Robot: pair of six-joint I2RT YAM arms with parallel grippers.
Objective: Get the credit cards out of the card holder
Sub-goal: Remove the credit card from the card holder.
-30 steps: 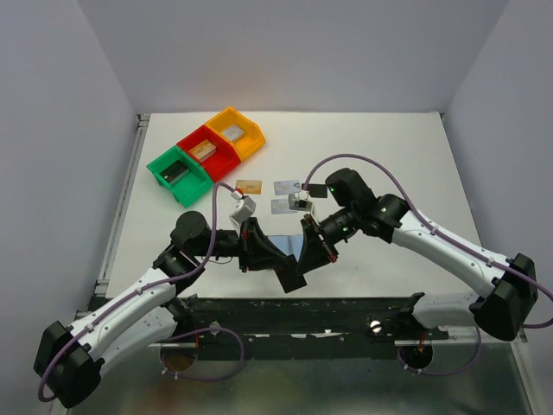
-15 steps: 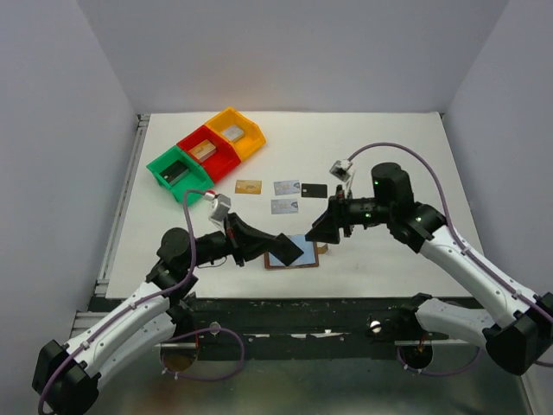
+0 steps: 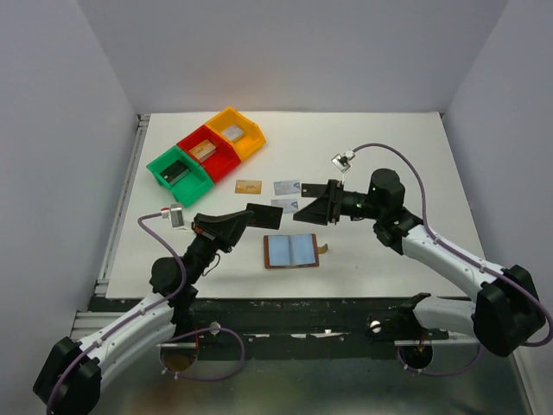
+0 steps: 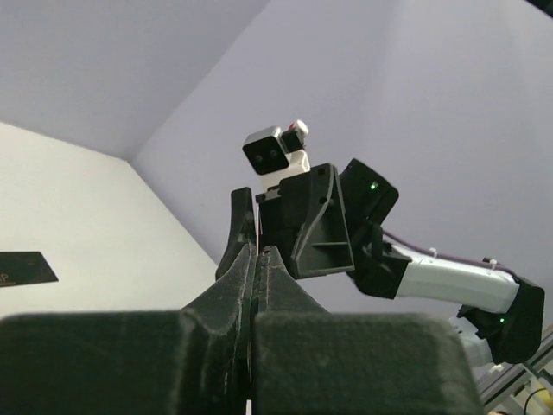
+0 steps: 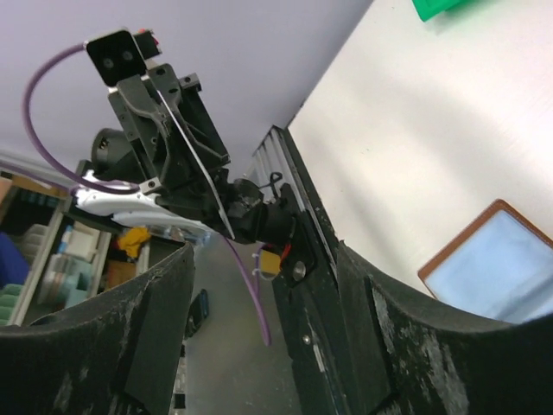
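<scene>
Here the card holder (image 3: 291,251) lies open, bins (image 3: 194,186) hold blocks (image 3: 204,150); left jaws pressed together, right jaws spread

Brown card holder (image 3: 291,251) (light-blue inside)

A robotics lab cell: a white table (image 3: 389,147) boxed in by plain grey walls (image 3: 285,52), robot arms (image 3: 130,320) bolted to a metal rail (image 3: 302,316) at 6 o'clock, coloured bins (image 3: 206,154) at 10 o'clock
</scene>
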